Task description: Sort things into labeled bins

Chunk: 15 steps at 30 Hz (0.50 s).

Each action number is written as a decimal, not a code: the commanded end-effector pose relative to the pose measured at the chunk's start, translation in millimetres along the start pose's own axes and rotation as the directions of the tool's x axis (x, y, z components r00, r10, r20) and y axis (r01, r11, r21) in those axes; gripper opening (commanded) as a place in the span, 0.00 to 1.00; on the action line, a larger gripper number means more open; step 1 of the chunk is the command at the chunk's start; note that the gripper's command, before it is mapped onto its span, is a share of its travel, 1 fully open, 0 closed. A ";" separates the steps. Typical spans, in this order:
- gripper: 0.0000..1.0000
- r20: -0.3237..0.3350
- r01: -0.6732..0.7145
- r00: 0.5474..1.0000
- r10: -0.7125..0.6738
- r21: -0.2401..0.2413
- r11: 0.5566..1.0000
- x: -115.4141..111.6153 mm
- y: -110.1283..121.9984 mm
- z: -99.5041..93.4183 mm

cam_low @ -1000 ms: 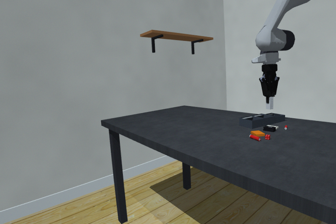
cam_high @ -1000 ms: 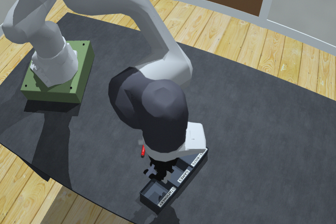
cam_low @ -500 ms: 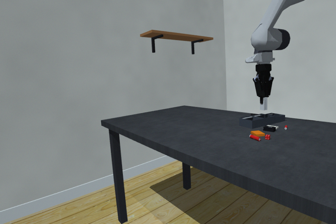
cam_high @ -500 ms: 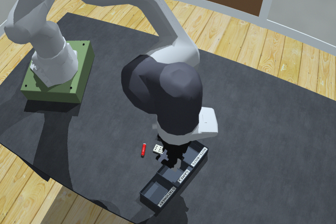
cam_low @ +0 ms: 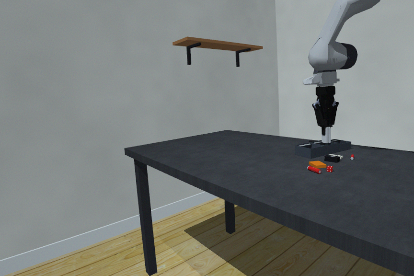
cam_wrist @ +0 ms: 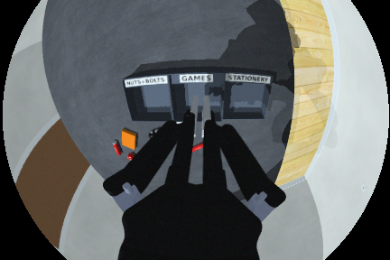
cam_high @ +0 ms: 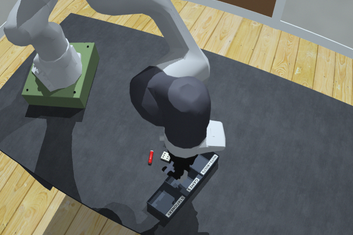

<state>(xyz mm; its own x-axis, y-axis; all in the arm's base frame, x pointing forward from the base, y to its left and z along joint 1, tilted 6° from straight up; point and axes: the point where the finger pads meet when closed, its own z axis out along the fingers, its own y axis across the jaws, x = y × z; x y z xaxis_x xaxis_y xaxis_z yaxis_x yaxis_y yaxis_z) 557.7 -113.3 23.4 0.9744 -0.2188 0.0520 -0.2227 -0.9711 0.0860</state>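
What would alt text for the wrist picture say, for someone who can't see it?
A closed black gripper reaches over the middle of three dark bins, labelled NUTS+BOLTS, GAMES and STATIONERY. Beside the bins, an orange block and small red objects lie on the dark table.

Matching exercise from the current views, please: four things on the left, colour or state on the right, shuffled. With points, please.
1. hand (cam_low: 323,130) (cam_wrist: 200,104)
2. block beside a red cylinder and red die in the exterior view (cam_low: 317,164) (cam_wrist: 129,139)
3. left bin in the wrist view (cam_wrist: 156,98)
4. right bin in the wrist view (cam_wrist: 246,98)

A. labelled STATIONERY
B. orange
C. fingers close together, pointing down
D. labelled NUTS+BOLTS

Pairs: 1-C, 2-B, 3-D, 4-A
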 end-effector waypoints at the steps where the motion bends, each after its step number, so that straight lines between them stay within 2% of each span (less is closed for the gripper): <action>1: 0.05 -0.014 0.002 1.000 -0.002 0.004 1.000 5.2 -0.5 5.7; 8: 0.05 -0.014 0.002 1.000 -0.002 0.004 1.000 5.4 -0.6 23.4; 15: 0.05 -0.014 0.002 1.000 -0.002 0.004 1.000 5.4 -0.6 23.4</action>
<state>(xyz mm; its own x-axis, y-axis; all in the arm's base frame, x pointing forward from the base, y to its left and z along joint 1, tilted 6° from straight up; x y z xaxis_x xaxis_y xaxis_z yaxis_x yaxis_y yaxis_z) 559.6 -115.9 -1.0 0.9734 -0.2226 0.0553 -0.2267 -0.9703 0.0845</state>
